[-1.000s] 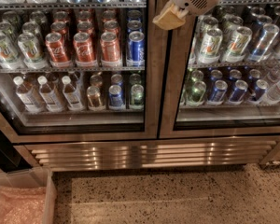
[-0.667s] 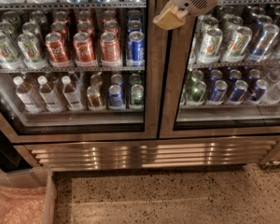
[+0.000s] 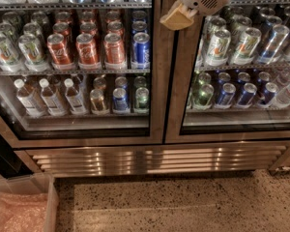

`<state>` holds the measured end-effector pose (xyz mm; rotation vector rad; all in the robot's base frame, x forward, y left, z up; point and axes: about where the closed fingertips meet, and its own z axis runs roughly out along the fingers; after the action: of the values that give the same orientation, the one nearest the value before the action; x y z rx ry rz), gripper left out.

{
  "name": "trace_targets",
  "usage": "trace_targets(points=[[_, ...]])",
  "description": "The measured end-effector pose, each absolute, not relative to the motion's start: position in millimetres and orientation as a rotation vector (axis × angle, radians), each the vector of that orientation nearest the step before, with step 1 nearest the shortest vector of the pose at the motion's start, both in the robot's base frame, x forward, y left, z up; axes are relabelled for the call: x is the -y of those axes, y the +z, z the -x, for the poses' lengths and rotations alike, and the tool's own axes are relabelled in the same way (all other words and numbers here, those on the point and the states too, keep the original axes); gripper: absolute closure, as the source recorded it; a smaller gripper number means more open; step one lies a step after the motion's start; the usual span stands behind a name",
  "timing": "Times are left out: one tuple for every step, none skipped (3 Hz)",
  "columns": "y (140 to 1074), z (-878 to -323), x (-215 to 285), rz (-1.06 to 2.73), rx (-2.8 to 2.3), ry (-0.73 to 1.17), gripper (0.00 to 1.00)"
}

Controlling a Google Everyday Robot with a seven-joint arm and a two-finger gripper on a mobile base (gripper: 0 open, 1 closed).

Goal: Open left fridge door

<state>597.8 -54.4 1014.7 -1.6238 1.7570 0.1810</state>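
The left fridge door (image 3: 157, 81) is a tall glass pane in a wide brushed-steel frame. It stands closed, flush with the right door (image 3: 176, 91). Red and blue cans (image 3: 87, 50) and clear bottles (image 3: 50, 98) show through it. My gripper (image 3: 176, 17) hangs at the top of the camera view, in front of the steel strip where the two doors meet. Its tan fingertips (image 3: 173, 19) sit over the gap between the doors, overlapping the left door's edge.
The right glass door shows green-silver cans (image 3: 217, 45) and blue cans (image 3: 244, 93). A steel vent grille (image 3: 154, 161) runs below both doors. Speckled floor (image 3: 183, 202) lies in front. A clear plastic bin (image 3: 19, 207) with pink wrap stands at the lower left.
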Motion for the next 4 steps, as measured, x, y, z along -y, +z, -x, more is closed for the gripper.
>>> trace_targets(points=[[1015.2,-603.3,60.0,1.624,-1.757,0.181,1.00],[1016.0,-606.3,62.5,1.624,-1.757,0.181,1.00],[1016.1,-606.3,62.6,1.622,-1.758,0.182,1.00],[1017.0,-607.1,62.6,1.620,-1.761,0.183,1.00]])
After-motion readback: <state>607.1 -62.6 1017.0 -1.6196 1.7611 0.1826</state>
